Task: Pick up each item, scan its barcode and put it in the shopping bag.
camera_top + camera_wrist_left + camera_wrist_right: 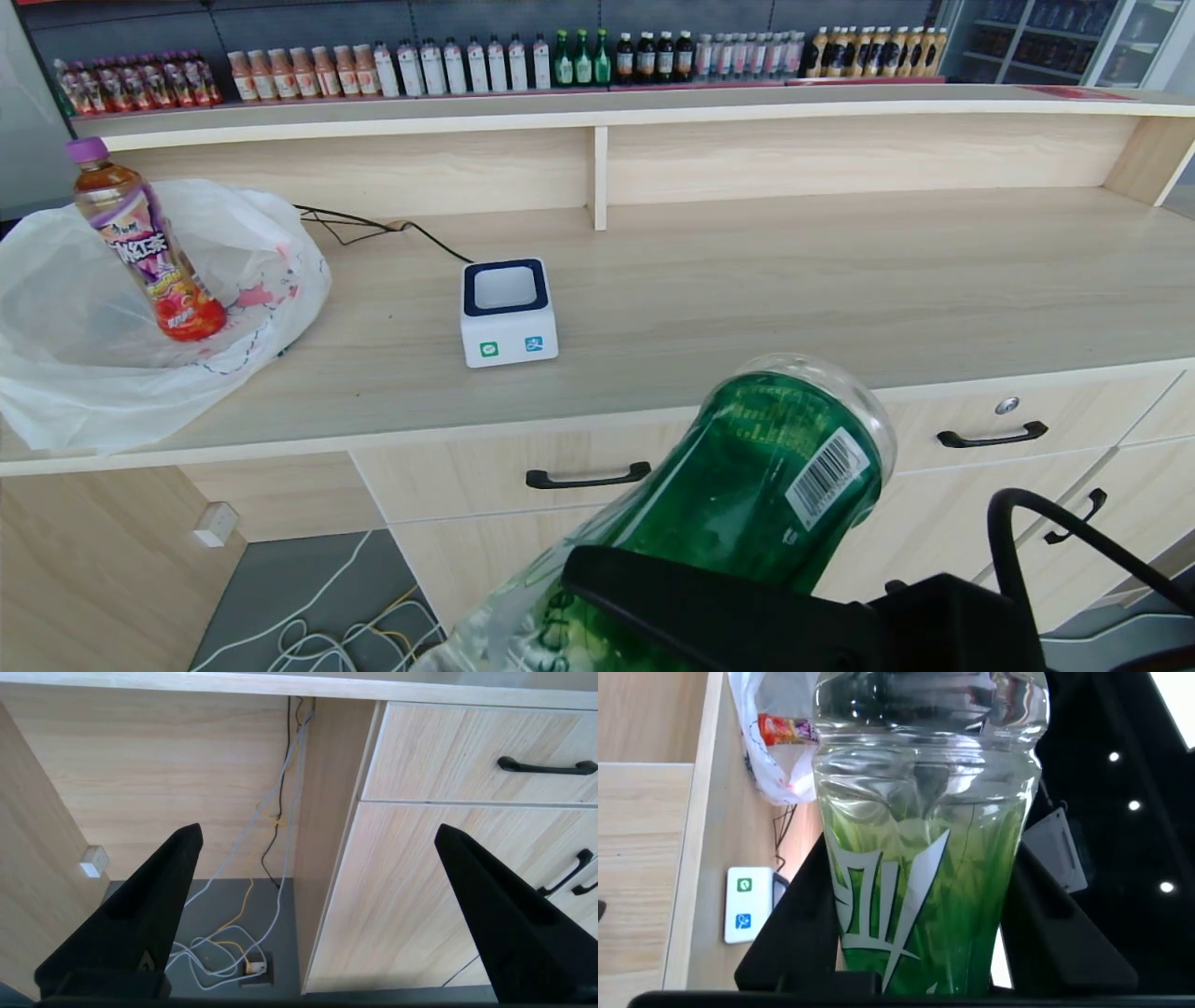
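A green drink bottle (747,485) lies tilted in my right gripper (709,616), close in front of the counter's edge, its base pointing up and its barcode label (826,476) facing me. In the right wrist view the right gripper (924,924) is shut on the green bottle (915,887). The white scanner (509,313) with a dark-framed window sits mid-counter, also seen as the scanner (747,905). At the far left lies the white plastic shopping bag (56,345) with a purple-capped tea bottle (149,247) leaning in it. My left gripper (318,835) is open and holds nothing, down in front of the cabinet.
The wooden counter (840,280) has a raised back ledge with a divider (599,177). A black cable (373,226) runs behind the scanner. Drawers with black handles (588,478) lie below. Loose cables (234,947) lie on the floor in an open bay.
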Tool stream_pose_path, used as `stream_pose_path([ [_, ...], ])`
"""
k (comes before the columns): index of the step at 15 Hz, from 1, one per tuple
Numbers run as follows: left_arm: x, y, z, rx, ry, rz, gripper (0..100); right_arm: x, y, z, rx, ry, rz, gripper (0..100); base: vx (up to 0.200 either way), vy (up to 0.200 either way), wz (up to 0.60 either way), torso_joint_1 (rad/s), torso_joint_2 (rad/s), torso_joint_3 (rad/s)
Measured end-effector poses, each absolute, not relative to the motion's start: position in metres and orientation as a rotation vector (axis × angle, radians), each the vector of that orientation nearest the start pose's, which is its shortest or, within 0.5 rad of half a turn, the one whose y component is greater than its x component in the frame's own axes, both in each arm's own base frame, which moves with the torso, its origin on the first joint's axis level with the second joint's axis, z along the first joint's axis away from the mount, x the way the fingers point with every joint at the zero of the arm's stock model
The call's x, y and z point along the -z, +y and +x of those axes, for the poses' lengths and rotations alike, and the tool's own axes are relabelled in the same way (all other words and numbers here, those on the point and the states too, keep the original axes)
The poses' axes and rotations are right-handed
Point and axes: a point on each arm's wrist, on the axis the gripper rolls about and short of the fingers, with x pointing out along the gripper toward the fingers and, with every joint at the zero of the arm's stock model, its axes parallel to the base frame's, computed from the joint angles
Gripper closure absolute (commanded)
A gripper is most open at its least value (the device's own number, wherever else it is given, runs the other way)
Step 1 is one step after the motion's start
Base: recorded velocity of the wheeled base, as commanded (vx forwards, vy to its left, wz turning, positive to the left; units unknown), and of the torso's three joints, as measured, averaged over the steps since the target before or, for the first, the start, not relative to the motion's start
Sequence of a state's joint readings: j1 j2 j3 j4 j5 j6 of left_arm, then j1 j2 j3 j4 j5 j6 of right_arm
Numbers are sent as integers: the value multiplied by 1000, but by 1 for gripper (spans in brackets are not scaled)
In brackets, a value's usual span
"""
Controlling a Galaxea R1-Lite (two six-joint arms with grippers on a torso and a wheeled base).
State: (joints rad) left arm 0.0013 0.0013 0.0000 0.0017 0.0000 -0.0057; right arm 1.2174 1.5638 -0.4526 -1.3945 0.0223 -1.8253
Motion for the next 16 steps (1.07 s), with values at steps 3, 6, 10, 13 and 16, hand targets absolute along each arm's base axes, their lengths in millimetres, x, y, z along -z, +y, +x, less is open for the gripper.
stream_pose_path([
  [3, -75, 0, -23, 0, 3, -6, 0, -205, 228, 82, -619, -1248, -1388, 100, 0, 0, 0, 0, 0, 0],
  [6, -75, 0, -23, -1, 3, -6, 0, -205, 228, 81, -622, -1249, -1388, 100, 0, 0, 0, 0, 0, 0],
  [10, -75, 0, -23, -1, 3, -6, 0, -205, 228, 80, -642, -1232, -1339, 100, 0, 0, 0, 0, 0, 0],
  [13, -75, 0, -23, -1, 3, -6, 0, -203, 224, 81, -671, -1188, -1238, 100, 0, 0, 0, 0, 0, 0],
  [16, -75, 0, -23, -1, 3, -6, 0, -208, 221, 84, -588, -1176, -1186, 100, 0, 0, 0, 0, 0, 0],
])
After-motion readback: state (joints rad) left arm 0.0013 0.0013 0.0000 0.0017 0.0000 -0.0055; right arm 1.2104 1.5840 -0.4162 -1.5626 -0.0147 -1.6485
